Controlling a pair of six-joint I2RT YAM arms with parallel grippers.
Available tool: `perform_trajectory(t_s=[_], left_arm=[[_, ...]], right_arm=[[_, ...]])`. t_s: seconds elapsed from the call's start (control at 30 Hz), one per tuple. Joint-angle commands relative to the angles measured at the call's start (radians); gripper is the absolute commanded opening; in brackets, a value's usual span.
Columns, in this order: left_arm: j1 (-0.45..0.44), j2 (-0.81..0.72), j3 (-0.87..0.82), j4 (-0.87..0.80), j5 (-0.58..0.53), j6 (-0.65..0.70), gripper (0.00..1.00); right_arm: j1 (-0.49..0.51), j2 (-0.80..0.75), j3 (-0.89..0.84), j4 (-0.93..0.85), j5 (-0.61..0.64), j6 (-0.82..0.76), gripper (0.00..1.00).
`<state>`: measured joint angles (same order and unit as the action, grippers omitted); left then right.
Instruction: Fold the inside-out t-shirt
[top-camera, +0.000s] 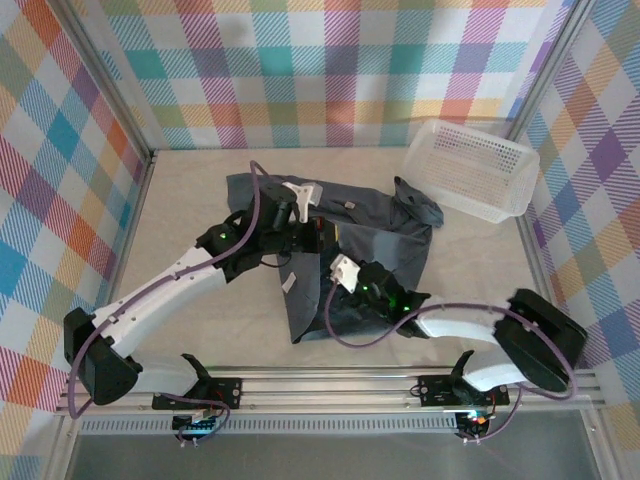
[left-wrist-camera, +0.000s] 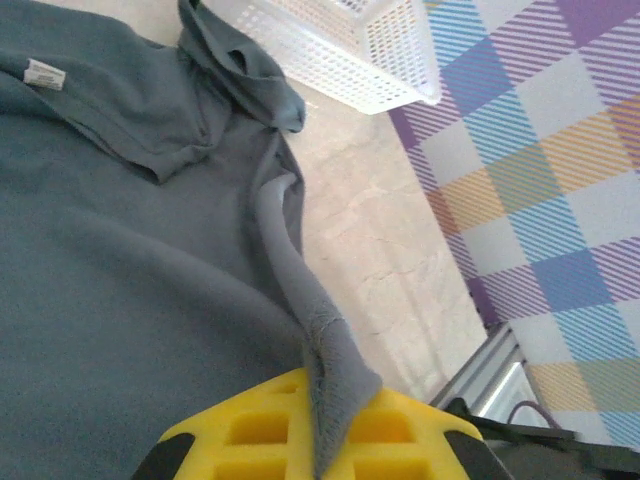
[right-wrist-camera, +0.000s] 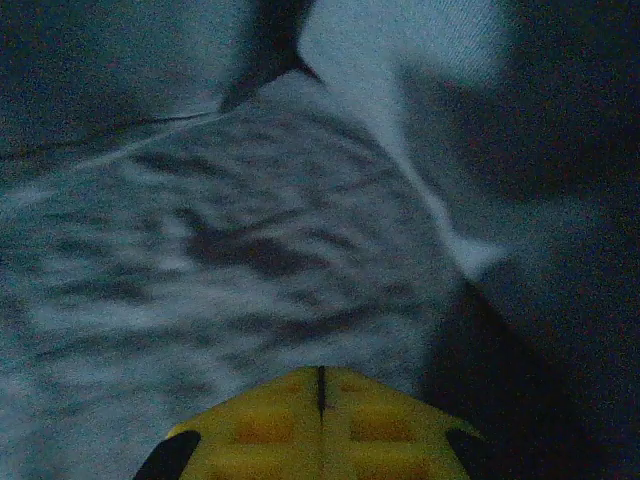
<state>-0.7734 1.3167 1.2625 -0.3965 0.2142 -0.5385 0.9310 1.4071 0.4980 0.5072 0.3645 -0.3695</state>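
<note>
The inside-out t-shirt lies crumpled in the middle of the table, dark slate-grey, with a small white tag near its collar. My left gripper is shut on a raised fold of the shirt's edge, and the cloth stands pinched between its yellow fingers. It sits over the shirt's left part. My right gripper is shut with its yellow fingers pressed together and nothing showing between them. It is low at the shirt's near part, and the dim grey cloth is close in front of it.
A white mesh basket stands tilted at the back right, just beyond a sleeve. Bare beige table lies left of the shirt and to its right. Checked walls enclose the table; a metal rail runs along the near edge.
</note>
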Motion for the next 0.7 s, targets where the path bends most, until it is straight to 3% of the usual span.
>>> perform_trajectory(t_s=[0.0, 0.07, 0.2, 0.3, 0.4, 0.47, 0.67], left_arm=[[0.006, -0.048, 0.049, -0.046, 0.025, -0.014, 0.0], [0.006, -0.057, 0.059, -0.05, 0.047, -0.016, 0.0], [-0.009, -0.066, 0.12, -0.012, 0.114, -0.053, 0.0], [-0.039, -0.069, 0.194, -0.006, 0.106, -0.045, 0.0], [-0.071, -0.062, 0.26, 0.003, 0.083, -0.025, 0.0], [-0.087, -0.049, 0.296, 0.011, 0.08, -0.02, 0.0], [-0.123, 0.007, 0.417, 0.023, 0.089, 0.0, 0.0]], right_arm=[[-0.007, 0.117, 0.102, 0.274, 0.215, -0.337, 0.0], [-0.049, 0.172, 0.166, 0.224, 0.251, -0.342, 0.0], [-0.188, 0.23, 0.294, -0.049, 0.236, -0.121, 0.0], [-0.263, 0.252, 0.375, -0.275, 0.116, 0.072, 0.0], [-0.272, 0.239, 0.438, -0.417, -0.103, 0.136, 0.0], [-0.272, 0.235, 0.511, -0.511, -0.183, 0.231, 0.0], [-0.293, 0.222, 0.533, -0.364, -0.31, 0.45, 0.04]])
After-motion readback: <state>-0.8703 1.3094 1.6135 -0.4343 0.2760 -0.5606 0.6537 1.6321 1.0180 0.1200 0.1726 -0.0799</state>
